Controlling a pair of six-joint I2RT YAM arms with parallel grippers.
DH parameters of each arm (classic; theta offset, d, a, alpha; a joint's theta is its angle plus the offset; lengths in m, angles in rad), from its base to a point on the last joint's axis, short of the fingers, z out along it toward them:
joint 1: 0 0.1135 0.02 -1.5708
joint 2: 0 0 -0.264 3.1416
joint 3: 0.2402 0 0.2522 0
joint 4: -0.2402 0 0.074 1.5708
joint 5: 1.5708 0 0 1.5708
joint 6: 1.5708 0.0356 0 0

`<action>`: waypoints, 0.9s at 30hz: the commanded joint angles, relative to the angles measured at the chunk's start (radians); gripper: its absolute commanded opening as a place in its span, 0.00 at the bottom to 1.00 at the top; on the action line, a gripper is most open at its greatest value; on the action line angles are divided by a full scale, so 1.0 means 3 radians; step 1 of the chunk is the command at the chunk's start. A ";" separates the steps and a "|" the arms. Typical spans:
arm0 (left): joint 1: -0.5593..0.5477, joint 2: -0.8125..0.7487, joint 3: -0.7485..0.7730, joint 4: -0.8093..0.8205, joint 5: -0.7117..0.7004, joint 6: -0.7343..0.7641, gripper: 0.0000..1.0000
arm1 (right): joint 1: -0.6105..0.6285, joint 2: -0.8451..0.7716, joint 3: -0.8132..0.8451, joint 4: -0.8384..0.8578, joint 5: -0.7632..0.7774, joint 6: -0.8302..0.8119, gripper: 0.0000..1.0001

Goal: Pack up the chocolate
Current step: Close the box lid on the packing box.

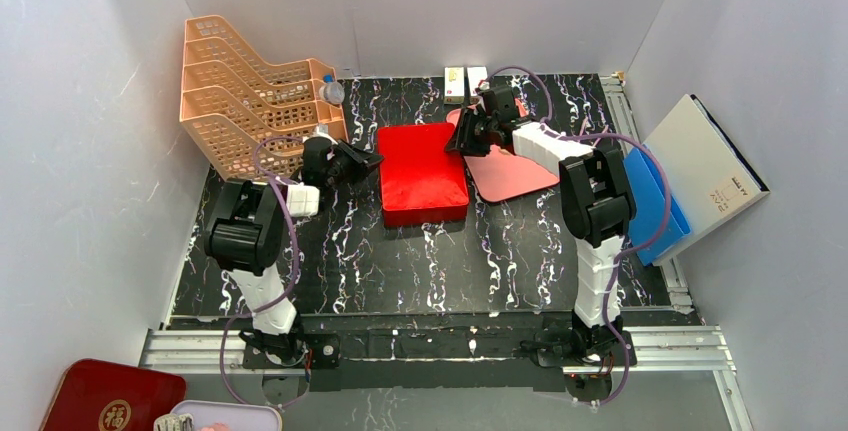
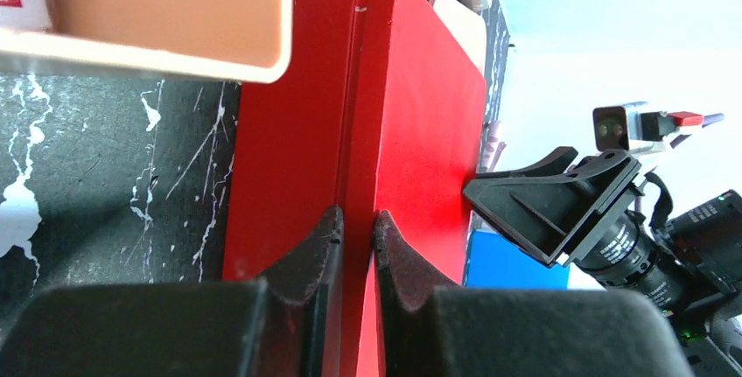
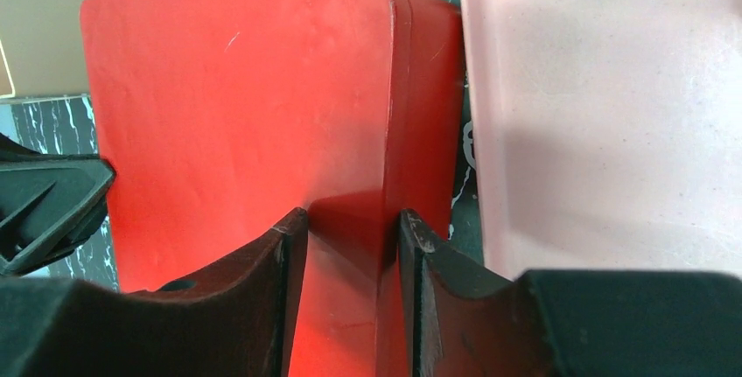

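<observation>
Chocolate: you see no piece in any view. The red box (image 1: 422, 171) is closed, and you cannot tell whether any lie inside it.
Left gripper (image 2: 357, 224): pressed together on the thin rim at the box's left edge, right at the seam where top meets side.
Right gripper (image 3: 350, 219): half spread, astride the box's right edge, one finger over the top and one down the side. You cannot tell whether the pads touch it.
Risk, uneven lift: if only the left edge is pinched, an upward pull would likely tilt the box's top or drag the whole box leftward.
Risk, slip: the left hold is narrow and sits on a glossy face, so it may slide off under load.
Risk, snag: the pink tray (image 3: 604, 132) lies just right of the box, touching or nearly so. A right finger going lower could catch its rim.
Risk, crowding: the orange baskets (image 1: 240, 91) stand near the box's left, leaving you little room to swing.
Box: smooth, shiny red, rectangular with rounded corners, faintly scratched, slightly cushioned on top.
Tray: pale pink, matt, flat, with a soft rim.
Baskets: peach-orange plastic lattice, stacked in steps.
Table (image 1: 400, 271): black with white marble veins, hard and flat, under the box.
</observation>
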 commanded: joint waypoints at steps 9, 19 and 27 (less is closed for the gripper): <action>-0.0404 0.0425 0.0044 -0.1575 -0.0033 0.0301 0.00 | 0.0145 0.0299 -0.0064 -0.0497 -0.0351 -0.0038 0.20; -0.0363 0.0224 0.0080 -0.1814 -0.0216 0.0383 0.39 | 0.0141 0.0183 -0.0076 -0.0409 -0.0356 -0.0105 0.61; -0.0267 0.0060 0.0119 -0.1847 -0.0223 0.0369 0.46 | 0.0122 0.0005 -0.0111 -0.0310 -0.0288 -0.0133 0.72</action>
